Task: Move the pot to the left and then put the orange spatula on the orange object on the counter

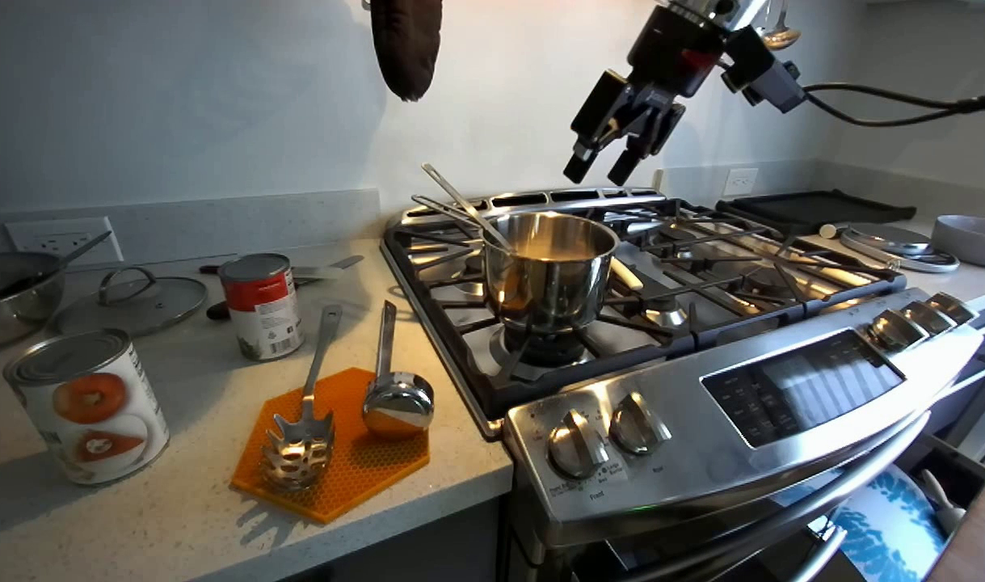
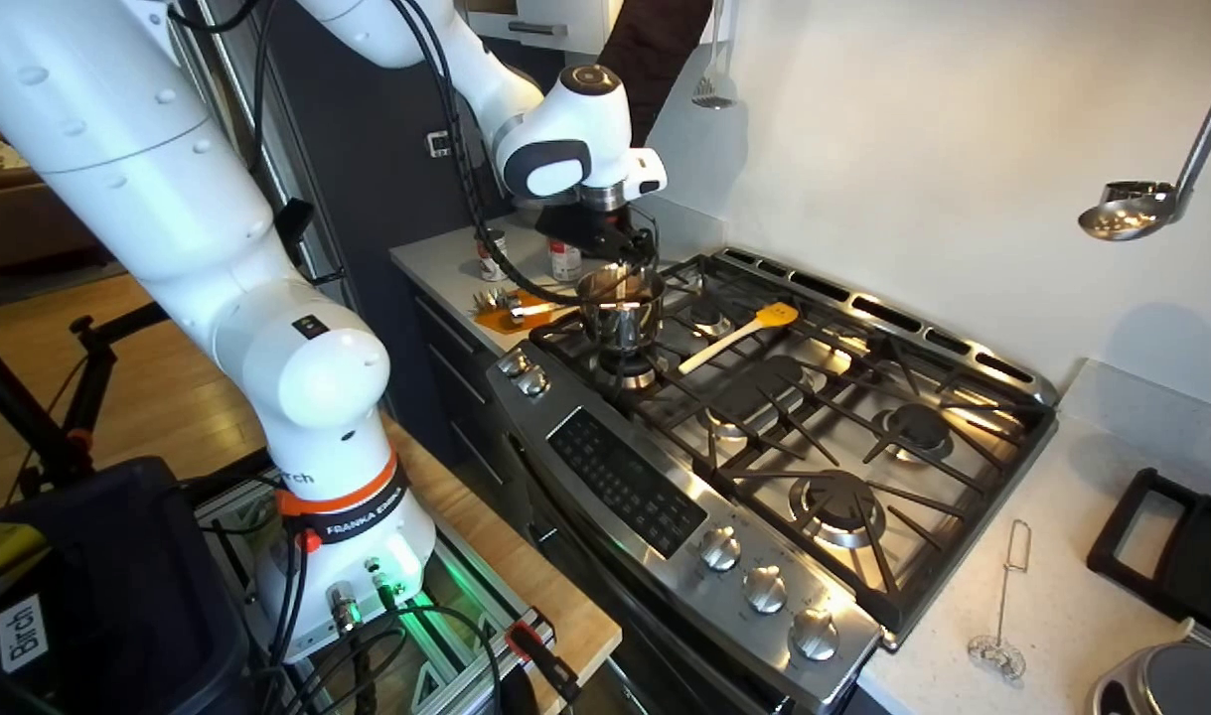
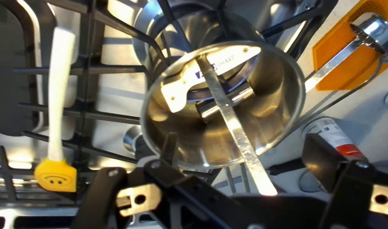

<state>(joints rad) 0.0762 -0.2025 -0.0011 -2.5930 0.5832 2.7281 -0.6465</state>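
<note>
Stove (image 2: 764, 422) with the pot (image 1: 553, 283) on it, gripper (image 1: 602, 167) overhead — spread wide, holding nothing.
The orange spatula (image 3: 58, 109) lies near the pot on the stove; a lowered gripper could catch the leaning metal utensil (image 3: 234, 123) — and tip the pot.

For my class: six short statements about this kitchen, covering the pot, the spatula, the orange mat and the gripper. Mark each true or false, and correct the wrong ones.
1. The pot and the spatula are both on the stove. True.
2. The heads of a ladle and a pasta server rest on the orange mat. True.
3. The spatula lies on the orange mat. False: it lies beside the pot.
4. The gripper is open. True.
5. The gripper is holding the pot. False: it holds nothing.
6. The orange mat lies on the stove. False: it lies on the counter.
</note>
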